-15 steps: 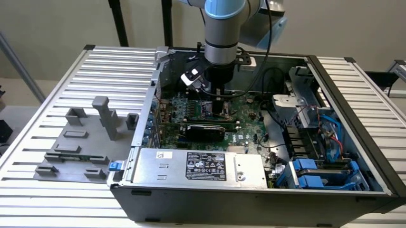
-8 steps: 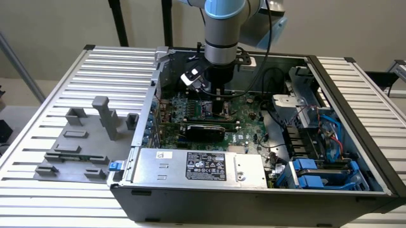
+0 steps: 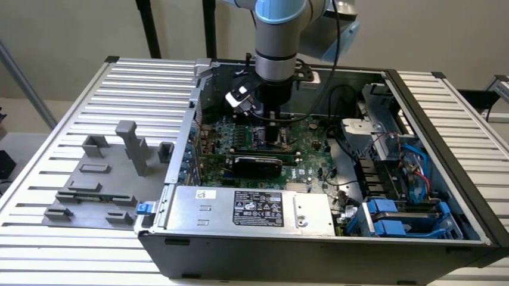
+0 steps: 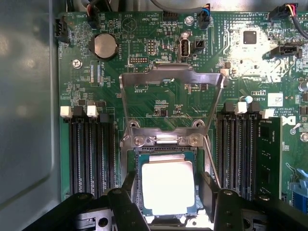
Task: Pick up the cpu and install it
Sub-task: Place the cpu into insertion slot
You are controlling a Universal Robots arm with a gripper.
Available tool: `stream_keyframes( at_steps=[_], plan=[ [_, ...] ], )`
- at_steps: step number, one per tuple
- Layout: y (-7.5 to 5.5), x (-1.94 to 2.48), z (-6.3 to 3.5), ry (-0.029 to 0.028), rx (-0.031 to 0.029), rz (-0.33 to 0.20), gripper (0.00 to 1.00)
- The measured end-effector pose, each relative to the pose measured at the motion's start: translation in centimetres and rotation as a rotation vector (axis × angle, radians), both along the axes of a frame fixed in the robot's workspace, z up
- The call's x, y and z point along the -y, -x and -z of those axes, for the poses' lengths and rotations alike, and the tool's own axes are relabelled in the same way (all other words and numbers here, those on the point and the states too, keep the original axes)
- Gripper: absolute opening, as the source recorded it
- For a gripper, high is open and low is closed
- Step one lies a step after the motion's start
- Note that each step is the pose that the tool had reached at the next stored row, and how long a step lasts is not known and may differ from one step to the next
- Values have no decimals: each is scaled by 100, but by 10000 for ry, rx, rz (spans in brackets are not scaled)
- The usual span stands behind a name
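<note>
Inside the computer case (image 3: 445, 119), work zone: the socket (image 4: 166, 140) near the middle of the green motherboard (image 4: 144, 103), between two banks of memory slots (image 4: 91, 149).
Arm position: reaches straight down into the case, with the gripper (image 3: 270, 122) low over the board.
Load plate (image 4: 171, 77): swung up and back, leaving the socket uncovered.
cpu (image 4: 167, 187): lies flat in the socket with its silvery top facing up and its edges square to the frame; it appears seated.
Gripper state: released. The dark fingers (image 4: 129, 185) stand one on each side of the cpu, just beside its edges, with no visible contact.
Key relation: the cpu sits directly below the gripper, centred between the fingers. The closing line runs across the chip from one memory bank to the other.
Long axis: none marked; the chip is nearly square.
</note>
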State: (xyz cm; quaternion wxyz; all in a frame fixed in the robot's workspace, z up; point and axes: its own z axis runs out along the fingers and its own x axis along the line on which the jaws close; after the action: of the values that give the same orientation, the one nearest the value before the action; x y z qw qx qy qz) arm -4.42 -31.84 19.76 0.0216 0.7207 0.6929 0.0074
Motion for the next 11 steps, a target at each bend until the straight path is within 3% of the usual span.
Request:
stream_keyframes(
  at_steps=[11],
  plan=[
    [37, 0, 0, 0, -1, -1, 61]
  ],
)
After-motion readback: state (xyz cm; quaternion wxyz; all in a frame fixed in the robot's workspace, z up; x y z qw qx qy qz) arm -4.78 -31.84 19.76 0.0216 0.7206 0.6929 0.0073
